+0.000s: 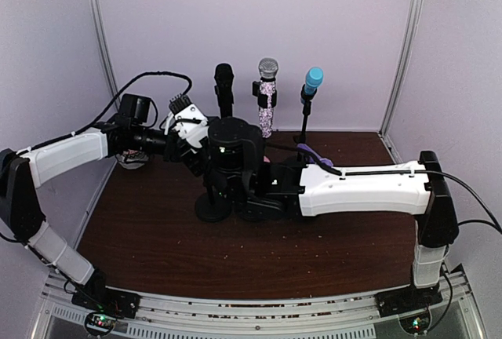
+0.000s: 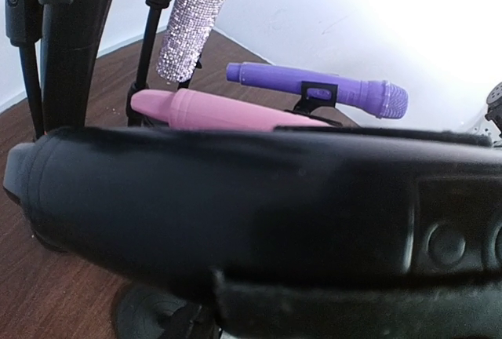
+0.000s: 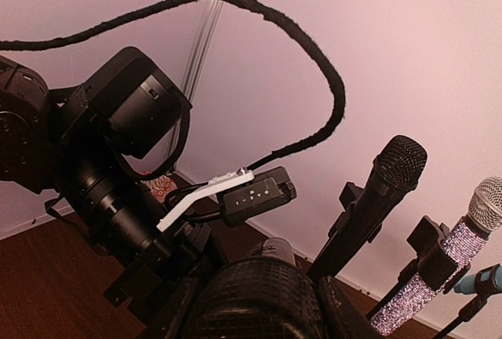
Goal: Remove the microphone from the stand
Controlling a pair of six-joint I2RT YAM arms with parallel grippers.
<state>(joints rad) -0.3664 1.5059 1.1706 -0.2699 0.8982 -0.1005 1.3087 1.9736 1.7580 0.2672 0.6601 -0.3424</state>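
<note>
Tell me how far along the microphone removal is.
Done: nothing certain. A pink microphone and a purple microphone lie horizontal further back; the black microphone, glitter microphone and blue microphone are upright in stands. In hand: the left arm and right arm crowd a mesh-headed microphone over the left front stand base; any grip on it is hidden. Left: lifting it free.

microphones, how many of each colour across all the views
black: 2, back black microphone and near black microphone
silver glitter microphone: 1
blue microphone: 1
purple microphone: 1
pink microphone: 1
total: 6
</note>
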